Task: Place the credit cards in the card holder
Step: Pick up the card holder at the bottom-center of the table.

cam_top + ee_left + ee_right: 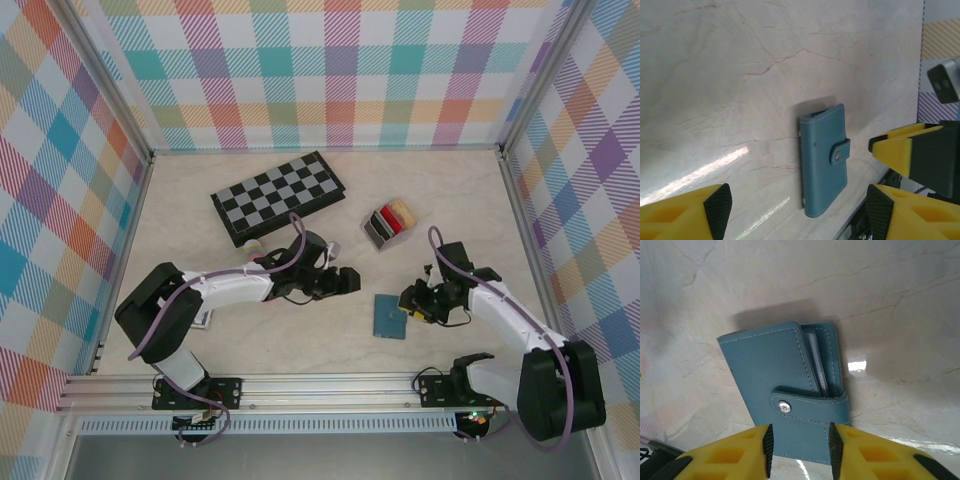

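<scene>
Card holder point(390, 316) flat on table point(470, 200), shut, snap tab fastened, just beside right gripper point(412, 303), near left gripper point(347, 282). Credit cards point(390, 220) well apart from it, standing in grey tray point(372, 232) further back. Right jaws at a narrow gap over holder's near edge, nothing seen pinched. Left jaws spread wide, empty. Step in hand, likely: unsnapping the tab. Pin holder body with one gripper, catch tab tip with the other, peel up slowly, avoid dragging holder across table. Counts: one holder, one tray, one chessboard point(280, 197), two grippers. Cards in three colours, red, black, tan; exact number unclear from above.
</scene>
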Robot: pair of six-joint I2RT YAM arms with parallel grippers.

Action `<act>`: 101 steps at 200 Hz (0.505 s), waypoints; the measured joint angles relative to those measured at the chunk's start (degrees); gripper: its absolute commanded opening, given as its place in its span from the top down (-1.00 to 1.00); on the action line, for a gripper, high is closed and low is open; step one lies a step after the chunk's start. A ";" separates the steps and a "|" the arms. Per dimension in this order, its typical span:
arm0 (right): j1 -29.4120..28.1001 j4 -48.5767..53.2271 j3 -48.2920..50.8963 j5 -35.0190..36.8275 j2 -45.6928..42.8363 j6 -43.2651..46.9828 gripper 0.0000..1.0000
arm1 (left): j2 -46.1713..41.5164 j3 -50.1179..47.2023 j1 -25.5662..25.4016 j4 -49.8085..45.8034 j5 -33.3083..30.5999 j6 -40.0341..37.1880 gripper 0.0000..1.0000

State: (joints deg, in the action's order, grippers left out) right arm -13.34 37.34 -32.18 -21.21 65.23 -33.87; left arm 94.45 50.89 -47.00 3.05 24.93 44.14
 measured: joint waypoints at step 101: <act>-3.43 -3.17 0.00 0.76 8.94 -0.04 0.48 | 9.62 5.70 -4.07 3.13 3.48 2.82 -0.27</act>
State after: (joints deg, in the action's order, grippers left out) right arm -16.78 34.17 -32.18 -20.45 74.17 -33.91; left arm 104.07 56.60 -51.07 6.17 28.40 46.96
